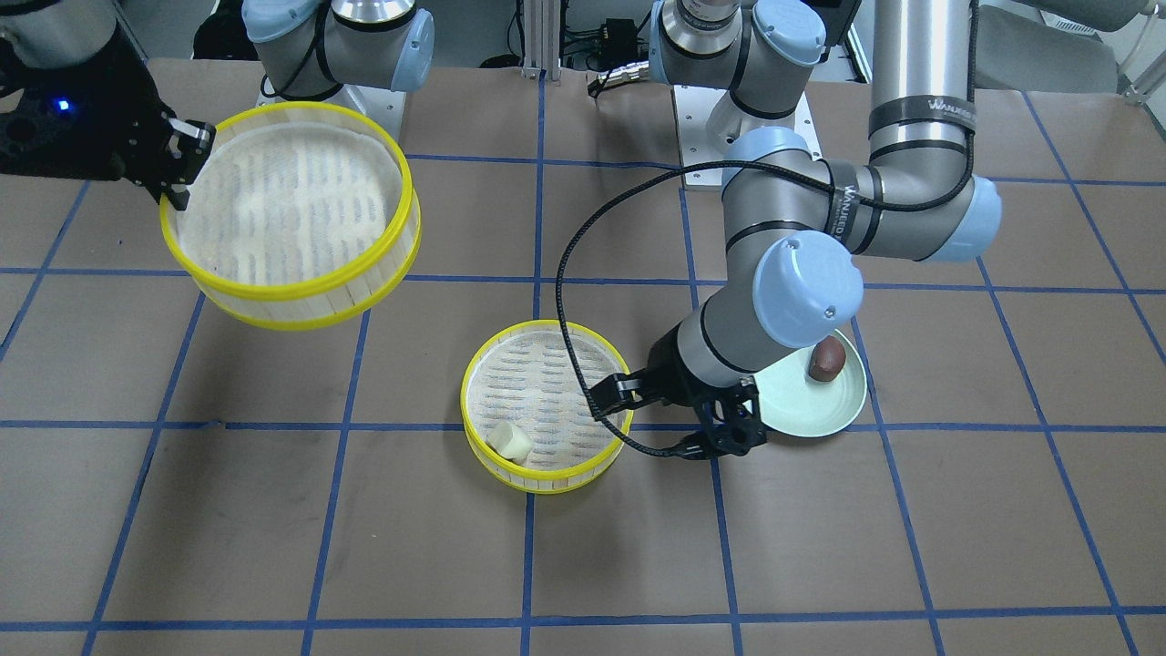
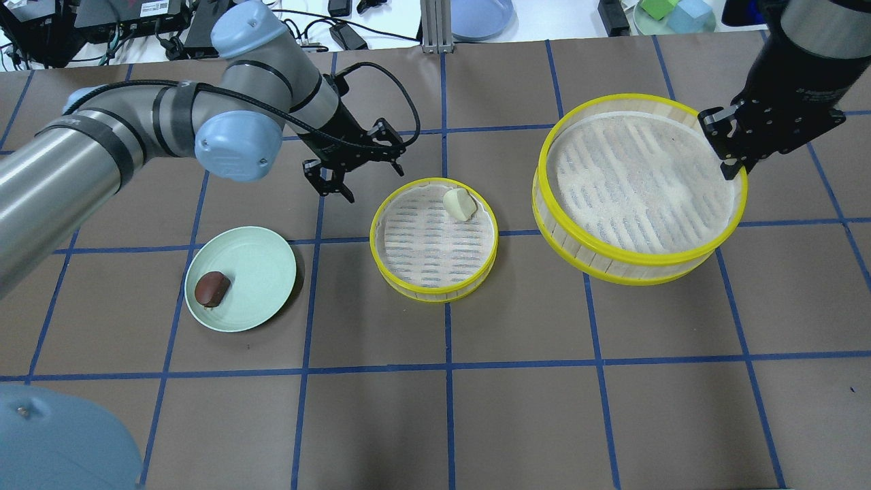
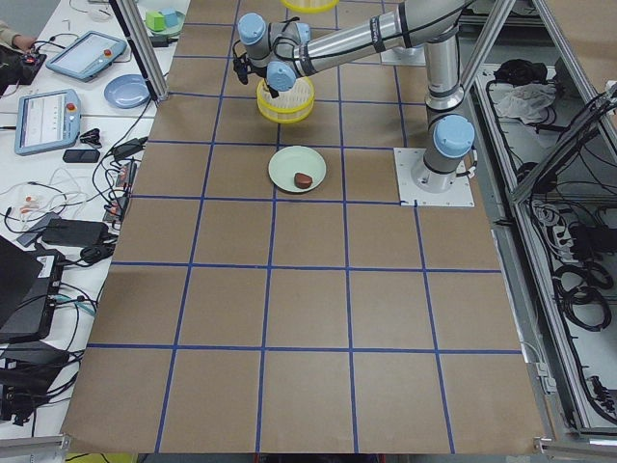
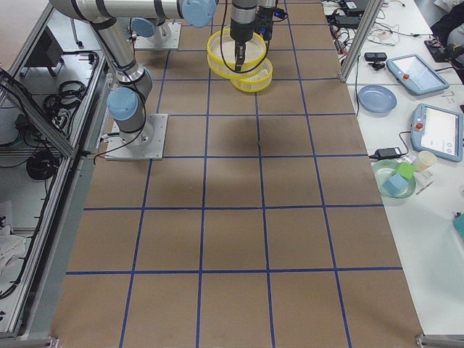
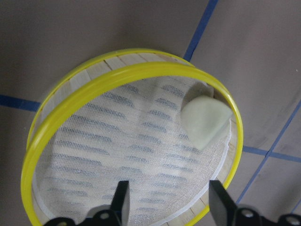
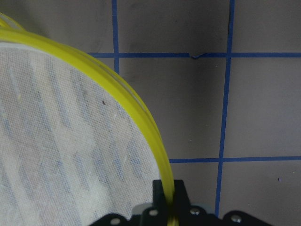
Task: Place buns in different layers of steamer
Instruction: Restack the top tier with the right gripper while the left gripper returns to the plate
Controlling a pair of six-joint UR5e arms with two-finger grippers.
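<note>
Lower tier [image 2: 435, 294] is open from above, its liner [image 2: 422, 245] bare exc. the white bun [image 2: 459, 204] at the far rim; the left gripper [image 2: 367, 178], jaws apart, hangs just beside that rim. The plate [image 2: 258, 272] w/ the brown bun [image 2: 211, 288] is free from above too, w/ a bare strip of table [image 2: 340, 306] btw. plate and tier and the left arm [image 2: 136, 129] passing on its far side. The upper tier [image 2: 612, 262], held up off the table at its rim by the right gripper [image 2: 733, 167], is near the lower one but not over it.
</note>
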